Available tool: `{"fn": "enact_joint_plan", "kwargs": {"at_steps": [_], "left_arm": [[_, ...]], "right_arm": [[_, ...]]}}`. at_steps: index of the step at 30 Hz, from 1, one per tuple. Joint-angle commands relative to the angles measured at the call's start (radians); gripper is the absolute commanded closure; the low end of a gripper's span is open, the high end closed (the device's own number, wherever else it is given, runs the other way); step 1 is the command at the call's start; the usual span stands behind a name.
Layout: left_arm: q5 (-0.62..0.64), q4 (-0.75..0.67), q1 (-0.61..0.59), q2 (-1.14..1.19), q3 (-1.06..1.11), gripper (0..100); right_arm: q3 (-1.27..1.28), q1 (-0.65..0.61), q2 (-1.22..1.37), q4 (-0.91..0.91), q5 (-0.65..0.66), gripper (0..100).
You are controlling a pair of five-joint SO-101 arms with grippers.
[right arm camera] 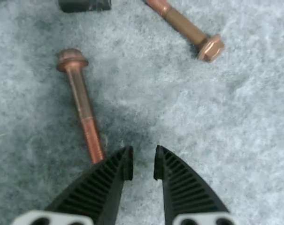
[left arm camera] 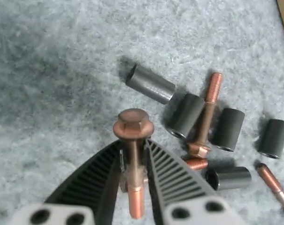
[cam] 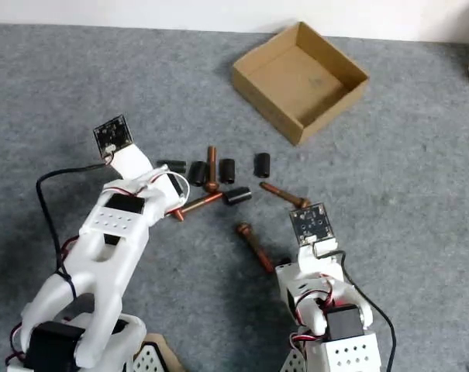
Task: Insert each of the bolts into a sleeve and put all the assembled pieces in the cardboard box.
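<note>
The left pincer (left arm camera: 134, 161) gripped a bolt (left arm camera: 133, 127) by the shank; the bolt could swivel and miss a sleeve (left arm camera: 150, 83). The right pincer (right arm camera: 142, 164) sat released, empty

bolt (left arm camera: 133, 126): copper | sleeve (left arm camera: 150, 83): dark grey | cardboard box (cam: 300, 77): tan | carpet (cam: 420, 194): mottled grey | claw (right arm camera: 142, 163): black, ribbed

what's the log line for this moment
left jaws shut on bolt | right jaws open near loose bolt | cardboard box empty | sleeves loose
</note>
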Motion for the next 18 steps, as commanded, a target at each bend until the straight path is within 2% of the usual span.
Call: {"fn": "enact_joint_plan", "kwargs": {"at_steps": [1, 5, 8, 9, 18], "left_arm": [[-0.014, 0.003, -0.008, -0.016, -0.035, 99], [-0.014, 0.0, -0.008, -0.015, -0.004, 99], [-0.015, -0.002, -0.008, -0.015, 0.028, 99], [-0.015, -0.002, -0.008, -0.015, 0.031, 99], [-0.017, -0.002, -0.008, -0.015, 0.033, 99]], "right_arm": [[0.154, 0.004, -0.019, -0.088, 0.008, 91.1], [0.153, 0.039, -0.018, -0.237, 0.049, 91.1], [0.153, 0.064, -0.018, -0.312, 0.256, 91.1], [0.153, 0.064, -0.018, -0.331, 0.284, 91.1], [0.15, -0.004, -0.008, -0.312, 0.287, 91.1]]}}
